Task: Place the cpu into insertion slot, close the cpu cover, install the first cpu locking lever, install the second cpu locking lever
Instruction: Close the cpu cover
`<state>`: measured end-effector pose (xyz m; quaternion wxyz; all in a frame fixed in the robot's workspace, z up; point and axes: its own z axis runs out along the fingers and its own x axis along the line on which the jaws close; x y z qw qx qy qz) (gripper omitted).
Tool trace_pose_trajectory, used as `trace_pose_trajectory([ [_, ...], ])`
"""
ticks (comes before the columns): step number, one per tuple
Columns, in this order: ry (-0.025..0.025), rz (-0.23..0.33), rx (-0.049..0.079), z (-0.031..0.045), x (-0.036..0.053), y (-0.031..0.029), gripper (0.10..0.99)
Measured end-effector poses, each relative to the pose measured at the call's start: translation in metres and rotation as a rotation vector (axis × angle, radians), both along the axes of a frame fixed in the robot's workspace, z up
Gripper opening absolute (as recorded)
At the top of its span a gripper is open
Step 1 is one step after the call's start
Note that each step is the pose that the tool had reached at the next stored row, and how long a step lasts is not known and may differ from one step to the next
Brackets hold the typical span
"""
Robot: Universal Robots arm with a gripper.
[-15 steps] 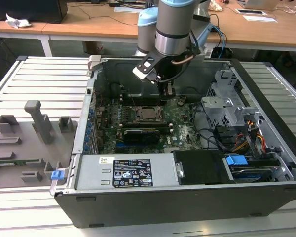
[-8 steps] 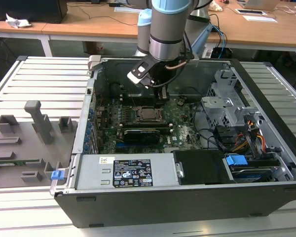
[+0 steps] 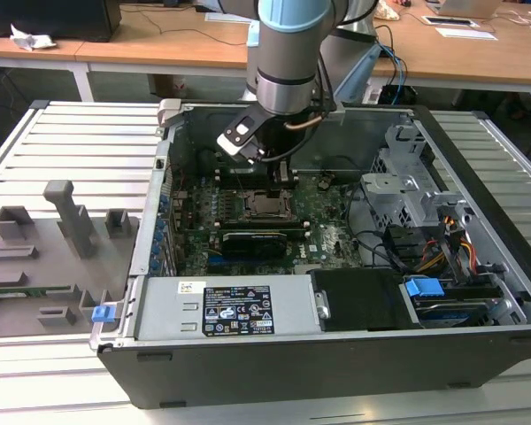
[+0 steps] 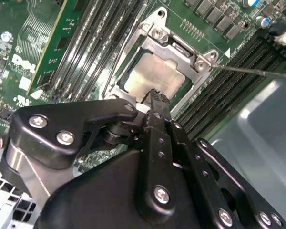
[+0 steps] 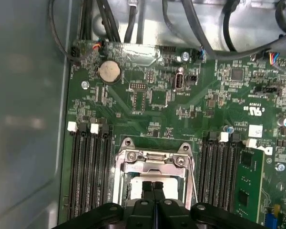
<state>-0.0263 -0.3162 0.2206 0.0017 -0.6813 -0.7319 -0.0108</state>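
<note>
Exterior view | frame centre | my tool (image 3: 281, 180) fingers together | cpu (image 3: 270, 205) just below the tips, slightly lower left | cpu cover (image 5: 152, 162) lies over it

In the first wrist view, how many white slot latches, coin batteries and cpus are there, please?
White latches: 4
Coin battery: 1
Cpu: 1
Total: 6
</note>
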Motion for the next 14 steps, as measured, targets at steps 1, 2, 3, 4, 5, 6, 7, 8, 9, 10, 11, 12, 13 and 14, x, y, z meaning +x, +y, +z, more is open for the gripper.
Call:
trace_pose_trajectory([
  [1, 0.0000, 0.000, 0.000, -0.0004, -0.0015, -0.0001, 0.106],
  [2, 0.0001, 0.000, 0.000, -0.0006, -0.0030, -0.0001, 0.106],
  [3, 0.0001, 0.000, 0.000, -0.0007, -0.0037, -0.0001, 0.106],
  [4, 0.0000, 0.001, 0.000, -0.0009, -0.0048, 0.0000, 0.106],
  [5, -0.0001, 0.001, 0.000, -0.0011, -0.0060, 0.0000, 0.106],
  [6, -0.0001, 0.001, 0.000, -0.0014, -0.0083, 0.0000, 0.106],
  [7, 0.0000, 0.001, 0.000, -0.0018, -0.0100, 0.0000, 0.106],
  [8, -0.0001, 0.001, 0.000, -0.0025, -0.0125, 0.0000, 0.106],
  [9, 0.0000, 0.001, 0.000, -0.0030, -0.0146, 0.0000, 0.106],
  [10, 0.0000, 0.001, 0.000, -0.0034, -0.0162, 0.0000, 0.106],
  [11, 0.0000, 0.001, 0.000, -0.0040, -0.0183, 0.0000, 0.106],
  [12, 0.0000, 0.001, 0.000, -0.0047, -0.0206, 0.0000, 0.106],
  [13, -0.0001, 0.001, 0.000, -0.0053, -0.0215, 0.0000, 0.106],
  [14, -0.0004, 0.001, 0.000, -0.0056, -0.0221, 0.0000, 0.106],
])
